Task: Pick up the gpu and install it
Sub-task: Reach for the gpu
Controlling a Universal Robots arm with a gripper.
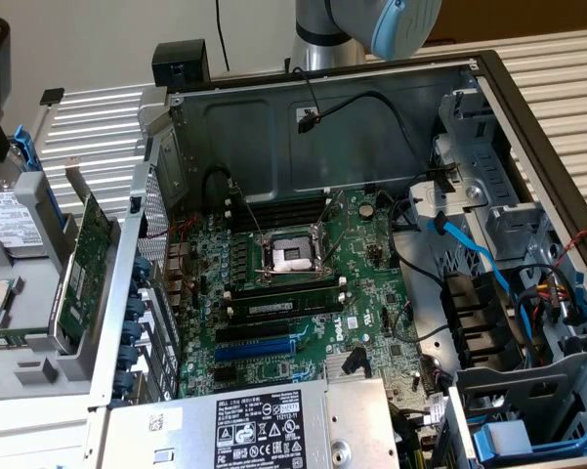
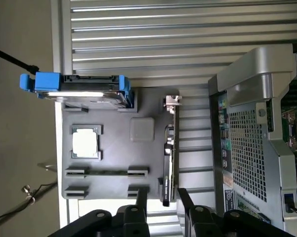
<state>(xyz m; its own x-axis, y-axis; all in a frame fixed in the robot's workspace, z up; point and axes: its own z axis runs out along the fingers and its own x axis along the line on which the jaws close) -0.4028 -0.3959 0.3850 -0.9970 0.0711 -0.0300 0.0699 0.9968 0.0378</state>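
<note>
Sitting open, the computer case [image 1: 371, 117]: a big metal box with its side off, so you can look right in.
motherboard [image 1: 371, 283]: the big green board lying flat inside the case, with long slots on it.
parts tray [image 2: 113, 121]: a grey holder just outside the case, beside the wall full of little holes. A hard drive [image 2: 81, 91] in a blue frame, a square chip [image 2: 85, 143] and a thin memory stick [image 2: 106, 173] sit in it too.
gpu [image 1: 84, 269]: it stands on its long edge in the tray, on the side nearest the case. It is not in the case yet. A silver bracket [image 2: 173, 101] is on one end.
gripper [image 2: 163, 205]: its two black fingers [image 2: 141, 200] are spread apart, one on each side of the card's end. They squeeze nothing. I cannot tell how high above the card they are.
how the gpu will feel: I think light and stiff, but easy to hurt, with tiny parts on its green face.
where to hold: my guess is a gentle pinch on the two flat faces, near the top edge.
</note>
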